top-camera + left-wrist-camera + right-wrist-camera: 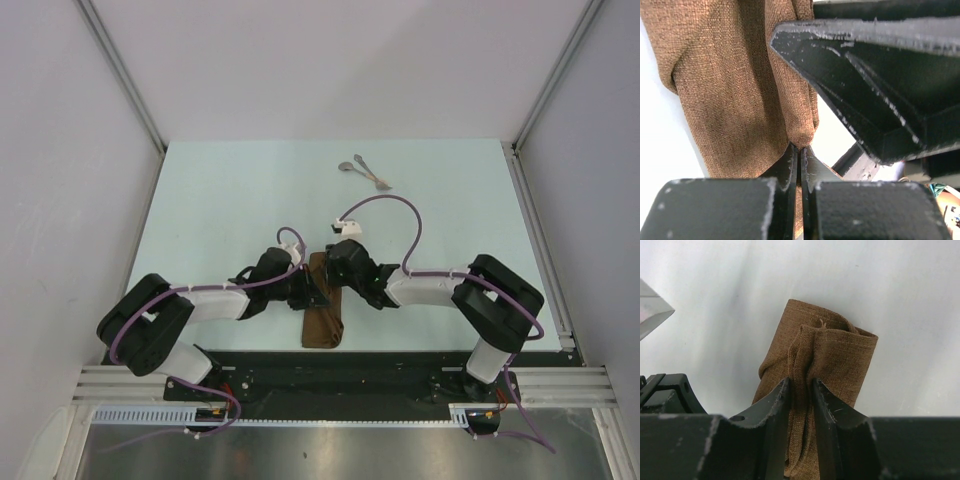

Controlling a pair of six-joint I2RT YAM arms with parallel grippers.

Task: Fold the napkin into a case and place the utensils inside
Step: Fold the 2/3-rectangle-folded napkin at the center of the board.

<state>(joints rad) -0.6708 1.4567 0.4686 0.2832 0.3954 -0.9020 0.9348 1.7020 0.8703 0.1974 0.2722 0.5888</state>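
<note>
The brown napkin [323,315] lies folded into a narrow, long strip near the table's front edge, between the two arms. My left gripper [316,292] is shut on a thin fold of its edge; the cloth [735,95] hangs bunched ahead of the fingers [790,165]. My right gripper [338,268] is closing on a thick pleat of the napkin [825,355] at its far end. The two silvery utensils [366,170] lie crossed on the table at the back, well away from both grippers.
The pale green table [230,200] is bordered by metal rails at left and right. The arm bases stand on a black strip [330,375] at the near edge. The right gripper's body [880,80] fills the upper right of the left wrist view.
</note>
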